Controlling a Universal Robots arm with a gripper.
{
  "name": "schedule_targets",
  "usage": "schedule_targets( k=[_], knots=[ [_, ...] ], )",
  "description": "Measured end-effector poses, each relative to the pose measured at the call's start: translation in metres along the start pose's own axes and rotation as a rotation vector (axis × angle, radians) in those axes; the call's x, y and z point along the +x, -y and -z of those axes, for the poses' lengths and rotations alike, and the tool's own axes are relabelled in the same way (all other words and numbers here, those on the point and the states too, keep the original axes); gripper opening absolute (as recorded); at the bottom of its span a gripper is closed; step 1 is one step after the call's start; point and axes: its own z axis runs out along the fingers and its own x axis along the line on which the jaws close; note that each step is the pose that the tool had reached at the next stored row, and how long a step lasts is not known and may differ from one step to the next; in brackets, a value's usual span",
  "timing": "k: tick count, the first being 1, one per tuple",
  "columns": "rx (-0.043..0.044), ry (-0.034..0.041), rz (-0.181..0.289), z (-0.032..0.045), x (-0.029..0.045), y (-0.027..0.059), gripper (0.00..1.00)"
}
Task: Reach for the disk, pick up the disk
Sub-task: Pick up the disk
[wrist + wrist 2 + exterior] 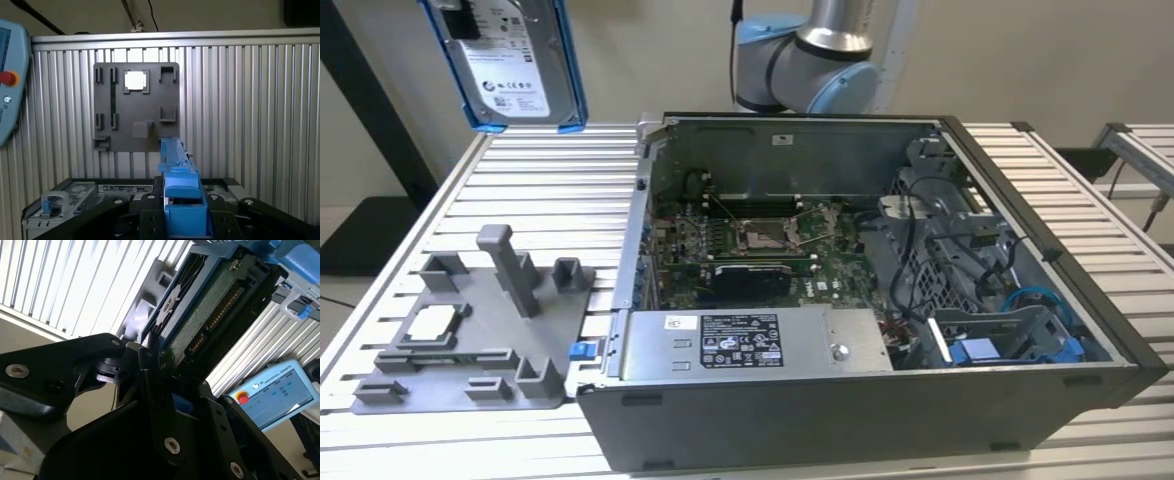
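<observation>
The disk [514,65], a silver-grey drive with a white label in a bright blue bracket, hangs upright in the air above the table's far corner at the exterior view's left. In the second wrist view its green circuit-board underside [210,305] runs out from between my black gripper's [159,359] fingers. In the first wrist view the disk's blue bracket edge [176,167] stands up out of the gripper [182,204], which is shut on the disk. The disk hangs well above the grey fixture plate [136,107].
An open computer case [881,300] fills the table's middle, its blue bay [1014,345] at the near right. The grey fixture plate [474,335] with pegs and a small silver chip [430,322] lies at the exterior view's left. A teach pendant [7,90] sits beside the table.
</observation>
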Motion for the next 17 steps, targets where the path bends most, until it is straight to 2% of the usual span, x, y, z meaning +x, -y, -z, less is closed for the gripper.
schedule_targets(
  k=[17],
  knots=[
    [0.0001, 0.0001, 0.000, 0.0000, -0.0018, 0.0338, 0.00]
  ],
)
